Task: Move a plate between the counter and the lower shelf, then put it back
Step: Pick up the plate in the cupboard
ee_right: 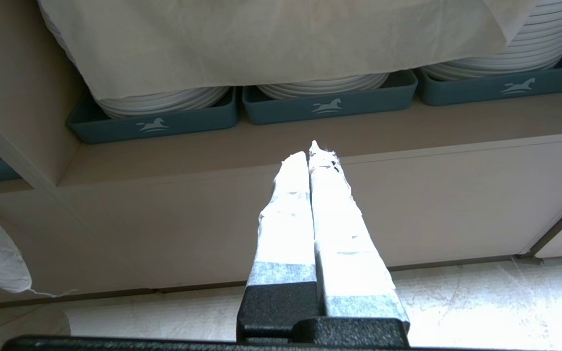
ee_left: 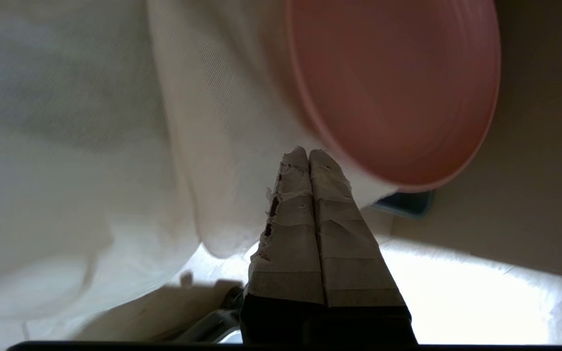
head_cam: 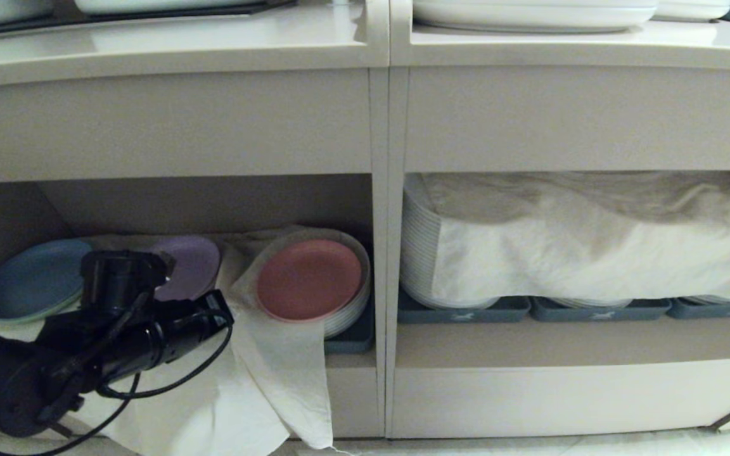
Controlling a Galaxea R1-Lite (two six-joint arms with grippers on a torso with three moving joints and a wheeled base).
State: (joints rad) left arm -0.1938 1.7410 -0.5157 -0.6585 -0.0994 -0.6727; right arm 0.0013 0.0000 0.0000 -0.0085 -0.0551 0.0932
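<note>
The pink plate point(head_cam: 309, 278) leans on top of a stack of white plates in the lower shelf point(head_cam: 352, 373), just left of the upright divider. My left arm point(head_cam: 149, 335) reaches toward it from the lower left. In the left wrist view my left gripper point(ee_left: 309, 152) is shut and empty. Its taped tips sit just short of the rim of the pink plate point(ee_left: 398, 87), against the white cloth point(ee_left: 203, 146). My right gripper point(ee_right: 312, 148) is shut and empty, parked low in front of the right cubby. The counter point(head_cam: 213, 44) runs across the top.
A blue plate point(head_cam: 35, 278) and a purple plate point(head_cam: 191, 266) lie at the left of the cubby. The white cloth point(head_cam: 263, 380) hangs over the shelf's front edge. A dark tray point(head_cam: 352, 339) holds the white stack. Cloth-covered white plate stacks point(head_cam: 593, 247) fill the right cubby.
</note>
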